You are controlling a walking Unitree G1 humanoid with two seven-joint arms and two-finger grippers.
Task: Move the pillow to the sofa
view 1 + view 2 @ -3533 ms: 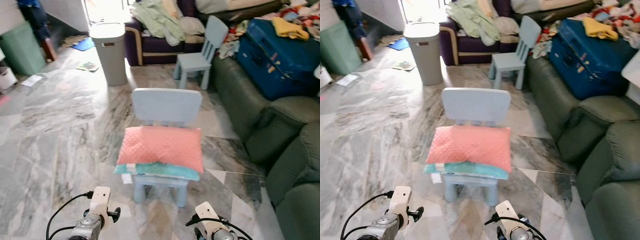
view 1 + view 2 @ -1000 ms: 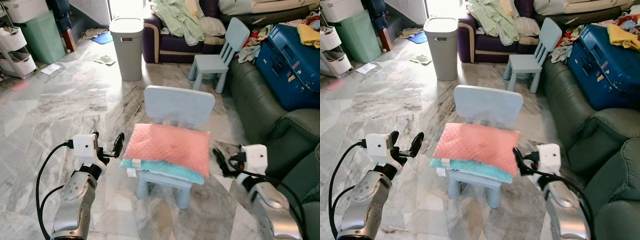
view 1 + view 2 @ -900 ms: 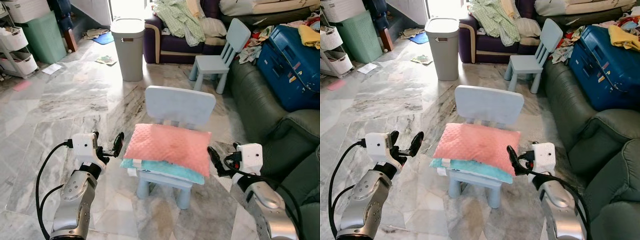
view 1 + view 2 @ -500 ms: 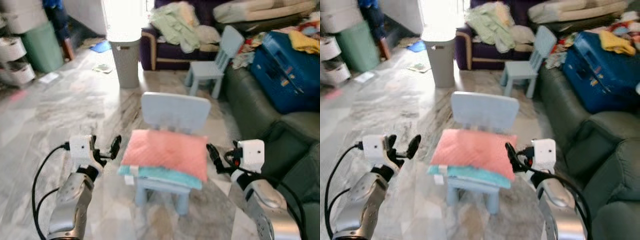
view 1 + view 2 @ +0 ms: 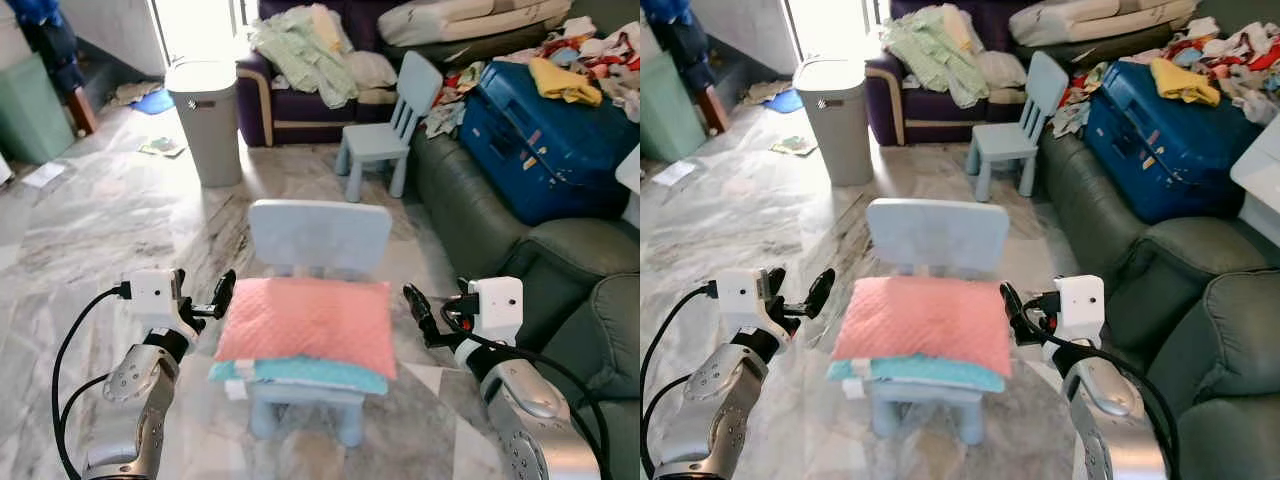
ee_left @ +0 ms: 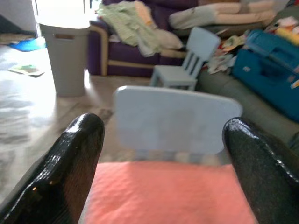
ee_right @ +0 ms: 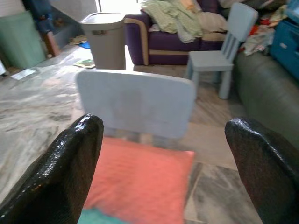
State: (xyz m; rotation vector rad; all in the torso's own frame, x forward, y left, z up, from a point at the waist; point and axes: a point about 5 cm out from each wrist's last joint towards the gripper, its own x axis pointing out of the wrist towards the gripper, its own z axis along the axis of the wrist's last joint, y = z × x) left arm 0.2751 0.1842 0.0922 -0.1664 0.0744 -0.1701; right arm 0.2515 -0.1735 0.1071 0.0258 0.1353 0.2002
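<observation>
A pink pillow (image 5: 305, 325) lies on a teal cushion (image 5: 300, 373) on the seat of a light blue child's chair (image 5: 320, 235) right in front of me. My left gripper (image 5: 203, 297) is open at the pillow's left edge, level with it. At the pillow's right edge, a small gap away, my right gripper (image 5: 425, 315) is also open. In both wrist views the black fingers (image 6: 74, 158) (image 7: 70, 163) stand wide apart, with the pillow (image 7: 140, 182) ahead between them. A dark green sofa (image 5: 520, 230) runs along the right.
A blue suitcase (image 5: 540, 125) and loose clothes lie on the far part of the green sofa. A purple sofa (image 5: 300, 105) piled with laundry, a grey bin (image 5: 205, 120) and a second small chair (image 5: 385, 135) stand further back. Marble floor stretches to the left.
Both arms have risen from low in front of me to either side of the pillow, fingers open. The camera has shifted slightly; pillow and chair stay put.
</observation>
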